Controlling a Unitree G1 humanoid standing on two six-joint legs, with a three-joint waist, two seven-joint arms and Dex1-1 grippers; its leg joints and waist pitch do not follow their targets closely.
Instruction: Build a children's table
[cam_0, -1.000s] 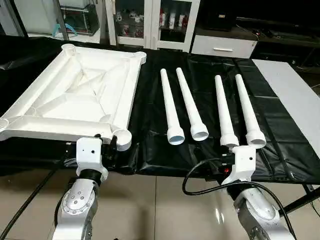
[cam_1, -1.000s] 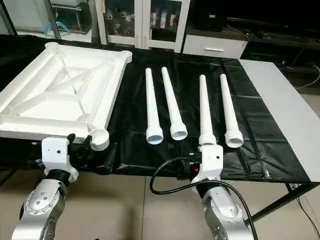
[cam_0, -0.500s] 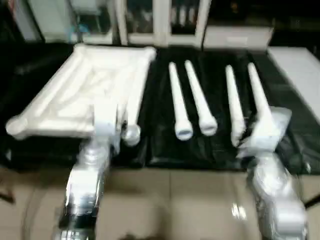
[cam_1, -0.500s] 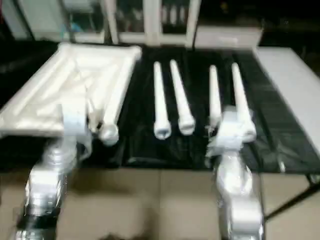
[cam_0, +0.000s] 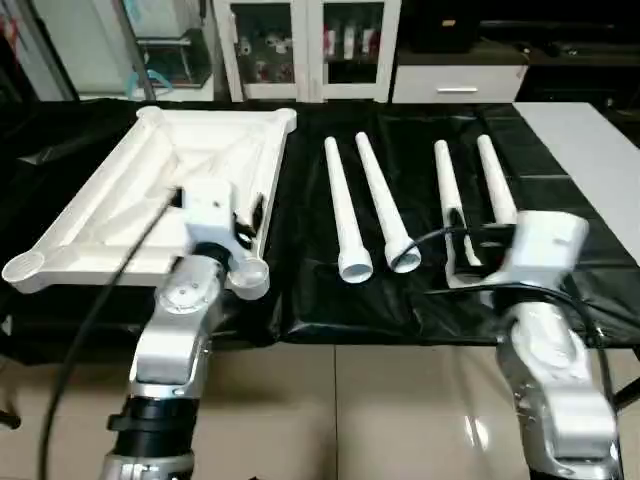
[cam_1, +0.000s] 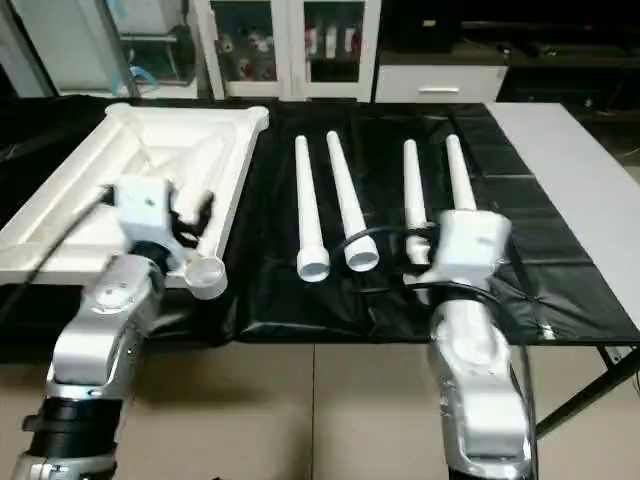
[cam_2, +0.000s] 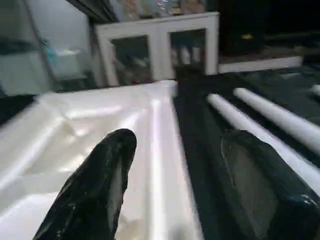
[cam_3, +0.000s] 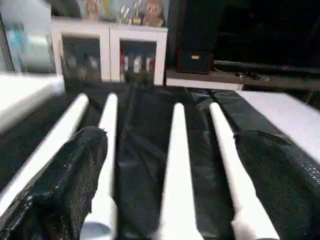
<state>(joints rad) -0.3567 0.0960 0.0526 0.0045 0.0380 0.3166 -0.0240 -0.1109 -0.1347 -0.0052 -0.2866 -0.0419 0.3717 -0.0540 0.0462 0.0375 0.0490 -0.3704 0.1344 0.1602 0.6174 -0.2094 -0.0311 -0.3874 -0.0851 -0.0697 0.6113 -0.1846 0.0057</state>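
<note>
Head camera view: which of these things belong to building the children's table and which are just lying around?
Part of the job:
- white tabletop, lying ribbed underside up
- four white legs, side by side on the black cover

Just around:
- black cover
- glass-door cabinet
- white drawer unit

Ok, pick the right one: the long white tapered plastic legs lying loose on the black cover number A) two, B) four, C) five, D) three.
B: four long white tapered plastic legs lie side by side on the black cover, to the right of the white ribbed plastic tabletop.
</note>
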